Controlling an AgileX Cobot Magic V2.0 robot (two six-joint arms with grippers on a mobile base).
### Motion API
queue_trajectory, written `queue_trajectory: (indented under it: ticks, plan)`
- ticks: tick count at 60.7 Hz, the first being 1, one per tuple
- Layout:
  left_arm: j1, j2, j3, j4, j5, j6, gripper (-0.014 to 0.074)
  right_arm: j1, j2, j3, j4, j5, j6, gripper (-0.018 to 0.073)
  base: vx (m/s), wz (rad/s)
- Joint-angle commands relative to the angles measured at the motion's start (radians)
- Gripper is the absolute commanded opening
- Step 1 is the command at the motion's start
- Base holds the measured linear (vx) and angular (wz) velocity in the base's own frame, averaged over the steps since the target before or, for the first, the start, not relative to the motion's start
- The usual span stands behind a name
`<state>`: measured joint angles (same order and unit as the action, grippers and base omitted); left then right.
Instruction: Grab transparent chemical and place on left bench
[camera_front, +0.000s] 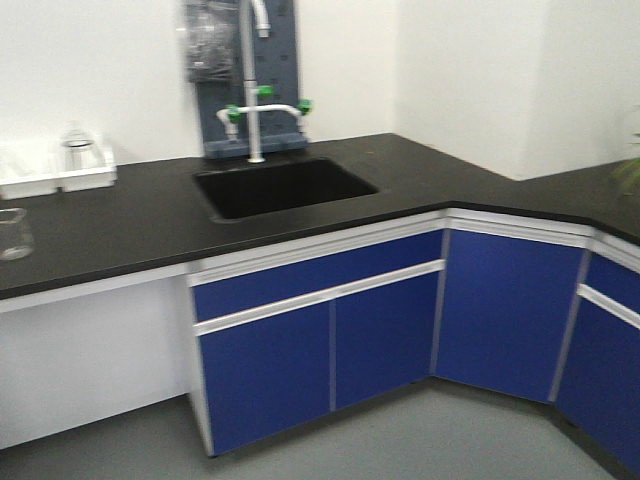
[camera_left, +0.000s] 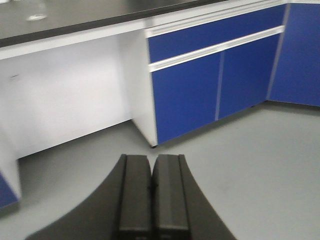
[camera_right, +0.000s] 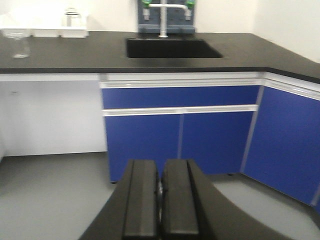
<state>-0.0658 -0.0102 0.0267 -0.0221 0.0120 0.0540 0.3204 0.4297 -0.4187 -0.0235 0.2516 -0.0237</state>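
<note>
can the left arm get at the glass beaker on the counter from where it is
Probably not yet: the left gripper is shut and sits well back from the counter, with open floor between it and the glass beaker. Nothing blocks the way.

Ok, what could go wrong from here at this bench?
1. No clear tube shows in any view, and the left gripper and right gripper are both shut with nothing between them, so a wrong item might get picked.
2. The beaker stands towards the front edge of the bench; a reaching arm could knock it off.
3. The sink is open; a thin tube laid nearby might roll in.
</note>
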Motion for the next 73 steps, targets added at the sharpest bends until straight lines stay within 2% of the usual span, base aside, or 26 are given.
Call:
queue_trajectory:
  ticks: [1, 35, 73]
  plan:
    - [-0.002, -0.019, 0.016, -0.001, -0.078, -0.008, -0.0003, 0.000, 0.006, -0.031, -0.005, -0.080, -0.002, -0.0003, -0.14, 0.62]
    - [-0.002, -0.019, 0.016, -0.001, -0.078, -0.008, -0.0003, 0.000, 0.006, -0.031, -0.005, -0.080, -0.002, -0.0003, -0.02, 0.62]
    - [-0.002, -0.019, 0.016, -0.001, -0.078, -0.008, -0.0003, 0.000, 0.006, -0.031, -0.005, -0.079, -0.002, -0.0003, 0.24, 0.42]
